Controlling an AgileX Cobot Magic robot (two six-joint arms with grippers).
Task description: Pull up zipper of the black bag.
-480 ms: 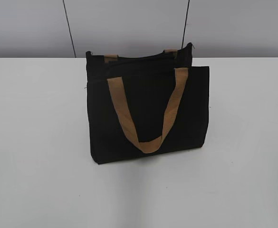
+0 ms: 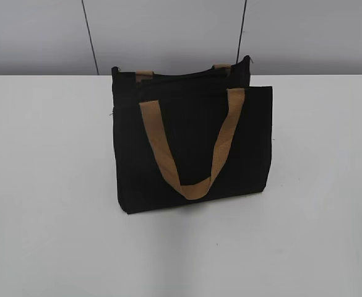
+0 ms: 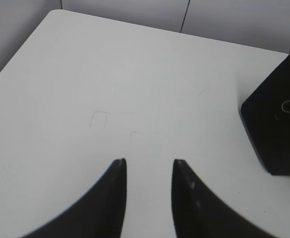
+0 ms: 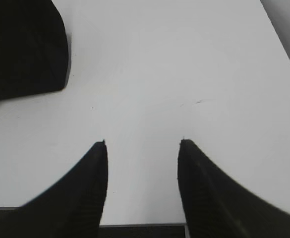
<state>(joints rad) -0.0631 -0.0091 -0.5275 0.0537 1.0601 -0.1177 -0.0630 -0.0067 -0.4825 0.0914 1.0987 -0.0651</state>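
Standing upright near the far-middle of the white table [image 2: 51, 185], the boxy black fabric bag [image 2: 193, 148] faces you broadside, one tan-brown webbing loop handle [image 2: 190, 145] hanging down its near face and a second tan handle [image 2: 145, 75] just showing behind the top edge. You cannot see inside the bag from any view, so its contents cannot be told. No brand, label or writing can be read on it.

The exterior view shows neither arm. The zipper track along the top reads there only as a dark line; the pull is not discernible.

The left wrist view gives you what the exterior does not: the small silver metal zipper pull with a round ring [image 3: 289, 104] lying on the bag's end at the right edge of that view. The left gripper [image 3: 148, 162] hovers over bare table, well apart from the bag, its fingers spread with a clear gap.

In the right wrist view, a rounded bag corner sits far left. The right gripper [image 4: 143, 143] is also spread wide over bare table, touching nothing.
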